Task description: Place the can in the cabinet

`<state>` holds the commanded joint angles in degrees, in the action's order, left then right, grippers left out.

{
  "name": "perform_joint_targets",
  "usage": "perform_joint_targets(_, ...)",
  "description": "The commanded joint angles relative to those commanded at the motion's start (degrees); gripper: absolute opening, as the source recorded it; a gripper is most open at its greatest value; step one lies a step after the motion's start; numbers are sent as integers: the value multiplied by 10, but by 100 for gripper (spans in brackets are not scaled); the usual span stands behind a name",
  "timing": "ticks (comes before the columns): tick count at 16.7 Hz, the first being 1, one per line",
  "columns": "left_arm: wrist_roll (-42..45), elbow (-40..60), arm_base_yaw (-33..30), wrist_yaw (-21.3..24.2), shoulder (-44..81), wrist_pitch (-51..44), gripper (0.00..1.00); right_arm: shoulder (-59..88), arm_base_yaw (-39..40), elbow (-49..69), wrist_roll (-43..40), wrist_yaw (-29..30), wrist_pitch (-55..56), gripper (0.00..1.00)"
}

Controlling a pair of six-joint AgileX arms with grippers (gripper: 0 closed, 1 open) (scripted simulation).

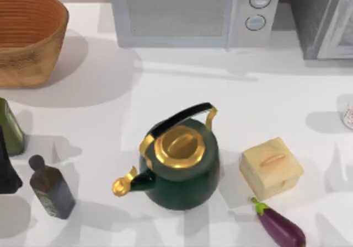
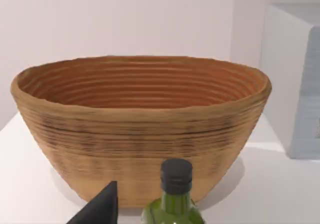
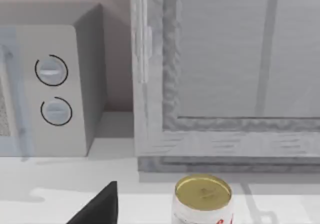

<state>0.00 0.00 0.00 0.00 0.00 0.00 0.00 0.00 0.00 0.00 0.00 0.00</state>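
Where the bench [image 1: 182,87] meets the top view's right edge, the can [image 3: 202,200] stands upright, gold lid up, just before the cabinet [image 3: 225,74] with its door shut. The woven basket [image 2: 140,129] holds nothing visible. How either claw stands I cannot tell

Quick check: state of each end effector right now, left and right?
Left end effector: cannot be told, one dark tip near the green bottle.
Right end effector: cannot be told, one dark tip beside the can.
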Motion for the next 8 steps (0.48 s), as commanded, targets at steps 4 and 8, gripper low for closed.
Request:
perform_joint_targets(4, 0, 0, 0, 0, 0, 0, 100, 17, 7, 6, 3, 2, 16, 100)
perform_joint_targets(8, 0, 0, 0, 0, 0, 0, 100, 125, 35, 35, 14, 13, 118, 100)
